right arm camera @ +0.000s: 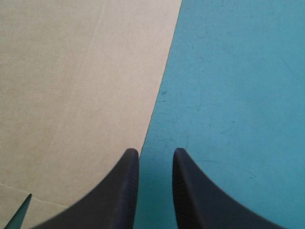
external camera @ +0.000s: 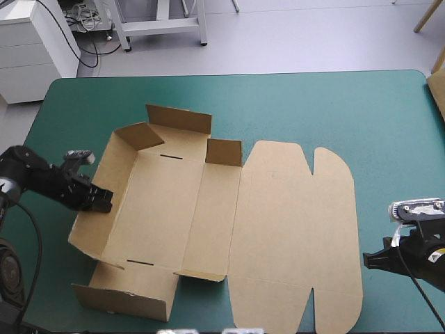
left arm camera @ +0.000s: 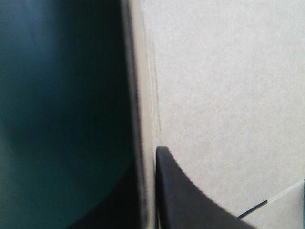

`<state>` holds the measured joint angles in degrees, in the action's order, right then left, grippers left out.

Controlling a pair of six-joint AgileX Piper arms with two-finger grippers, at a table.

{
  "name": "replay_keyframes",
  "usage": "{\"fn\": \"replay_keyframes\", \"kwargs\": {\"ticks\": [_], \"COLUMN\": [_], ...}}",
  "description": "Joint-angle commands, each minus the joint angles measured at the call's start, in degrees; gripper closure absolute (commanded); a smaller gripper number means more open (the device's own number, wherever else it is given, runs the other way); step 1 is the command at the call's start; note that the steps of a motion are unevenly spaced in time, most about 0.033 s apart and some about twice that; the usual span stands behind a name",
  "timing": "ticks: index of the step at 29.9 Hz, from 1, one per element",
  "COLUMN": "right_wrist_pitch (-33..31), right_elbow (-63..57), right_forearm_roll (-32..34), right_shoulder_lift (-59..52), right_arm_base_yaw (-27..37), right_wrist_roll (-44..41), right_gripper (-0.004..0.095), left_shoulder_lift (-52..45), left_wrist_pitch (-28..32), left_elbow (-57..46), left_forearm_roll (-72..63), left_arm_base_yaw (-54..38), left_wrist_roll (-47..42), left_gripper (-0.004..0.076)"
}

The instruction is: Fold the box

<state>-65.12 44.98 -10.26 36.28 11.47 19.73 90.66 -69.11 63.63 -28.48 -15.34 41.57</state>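
The brown box [external camera: 174,209] lies on the teal-green cover with its left part raised into walls. Its lid [external camera: 299,229] lies flat to the right. My left gripper [external camera: 103,200] is at the left wall [external camera: 104,182], which stands tilted outward. In the left wrist view the wall's edge [left arm camera: 143,119] runs between the fingers: one black finger [left arm camera: 190,200] lies on the inner face and the other shows only as a dark shape outside. My right gripper [external camera: 372,259] hovers well above the table at the lid's right edge [right arm camera: 157,95], open, with one finger [right arm camera: 124,191] over the board and the other over the cover.
The far wall's flaps [external camera: 179,118] stand up. The near wall [external camera: 122,299] stands close to the table's front edge. Bare teal-green cover [external camera: 313,104] stretches along the far side and right of the lid. Something pale brown [external camera: 438,87] shows at the table's far right edge.
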Motion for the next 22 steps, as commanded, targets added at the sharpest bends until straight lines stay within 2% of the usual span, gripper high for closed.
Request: {"fn": "replay_keyframes", "kwargs": {"ticks": [1, 7, 11, 16, 22], "right_wrist_pitch": [2.8, 2.8, 2.8, 2.3, 2.1], "right_elbow": [1.4, 1.4, 1.4, 1.4, 1.4], "right_forearm_roll": [-0.2, -0.2, -0.2, -0.3, -0.4], "right_shoulder_lift": [0.1, 0.1, 0.1, 0.1, 0.1], "right_arm_base_yaw": [-0.1, -0.1, -0.1, -0.1, -0.1], "right_wrist_roll": [0.3, 0.3, 0.3, 0.3, 0.3], "right_gripper": [0.0682, 0.0682, 0.0682, 0.0682, 0.0682], "left_shoulder_lift": [-1.5, 1.1, 3.6, 5.1, 5.4], "left_wrist_pitch": [-3.8, -2.2, 2.2, 11.2, 19.1], "left_elbow": [11.6, 27.6, 34.4, 36.2, 36.2], "left_forearm_roll": [5.5, 22.0, 29.1, 41.1, 50.6], "left_arm_base_yaw": [7.7, 21.1, 29.3, 39.4, 50.3], "left_wrist_roll": [-2.0, -3.3, -4.3, -6.3, -6.4], "left_gripper": [0.0731, 0.0731, 0.0731, 0.0731, 0.0731]}}
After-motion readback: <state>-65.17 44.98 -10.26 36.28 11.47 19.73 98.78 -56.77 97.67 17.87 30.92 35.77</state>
